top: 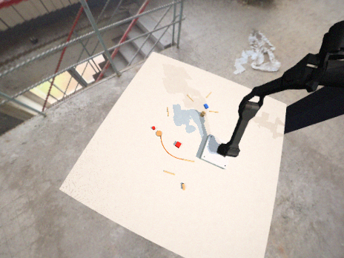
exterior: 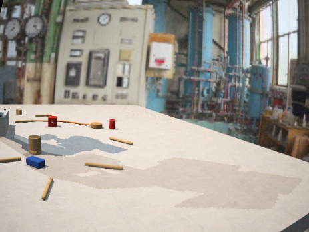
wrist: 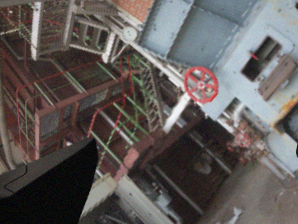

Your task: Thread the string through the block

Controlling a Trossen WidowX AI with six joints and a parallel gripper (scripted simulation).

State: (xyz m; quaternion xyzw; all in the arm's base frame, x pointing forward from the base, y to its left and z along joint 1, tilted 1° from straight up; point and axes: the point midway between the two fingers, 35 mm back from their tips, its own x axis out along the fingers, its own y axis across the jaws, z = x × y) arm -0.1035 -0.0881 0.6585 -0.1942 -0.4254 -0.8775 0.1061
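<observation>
The block with the hole, a small red cube (top: 178, 144) (exterior: 52, 121), stands on the table (top: 122, 178) (exterior: 233, 197). A hole shows in its side in the exterior view. The round wooden button (top: 159, 133) (exterior: 96, 125) lies off to one side of it. The orange string (top: 165, 150) (exterior: 73, 123) curves from the button around the block, outside it, to the thin stick (top: 189, 160) (exterior: 24, 121), which lies on the table. My gripper (wrist: 200, 147) is open and empty, its fingers at the wrist view's edges. It is away from these things, facing the background.
A red cylinder (top: 153, 127) (exterior: 112, 124) stands near the button. A brown cylinder (top: 202, 113) (exterior: 34, 145), blue block (top: 206, 106) (exterior: 35, 162) and several loose sticks lie farther off. A small wooden piece (top: 183, 186) (exterior: 18, 112) is near another loose stick (top: 169, 172) (exterior: 43, 115). The arm stands on a white base (top: 215, 159).
</observation>
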